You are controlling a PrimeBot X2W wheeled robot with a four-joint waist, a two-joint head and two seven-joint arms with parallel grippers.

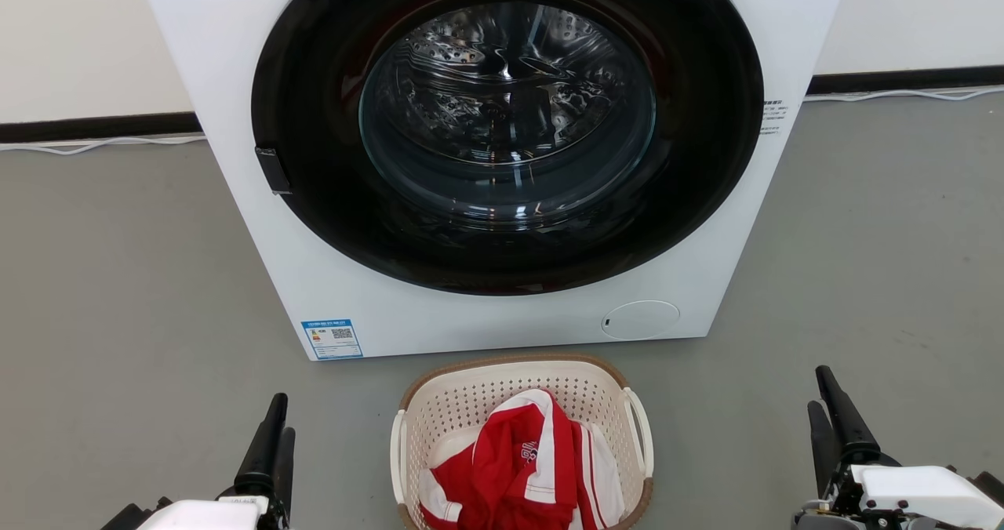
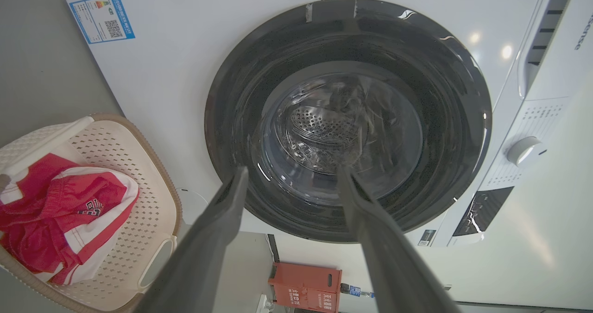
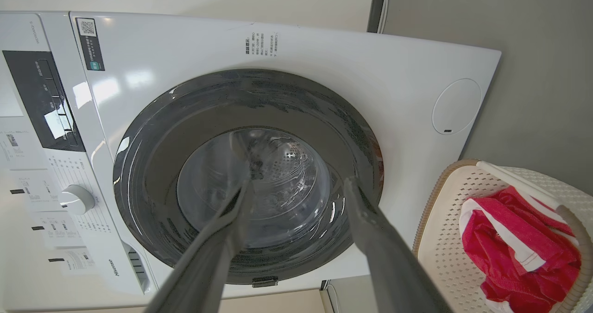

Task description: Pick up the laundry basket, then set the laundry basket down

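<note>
Laundry basket (image 1: 471, 393) before washer (image 1: 235, 83) in head view, dial (image 2: 523, 150) in wrist views

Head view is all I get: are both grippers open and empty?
Observer: The left gripper is open, with nothing in it.
Operator: And the right one?
Observer: The right gripper is open and empty too.
Operator: What sits above the door, past my top edge?
Observer: The washer has a white dial on its control strip, next to a dark display panel.
</note>
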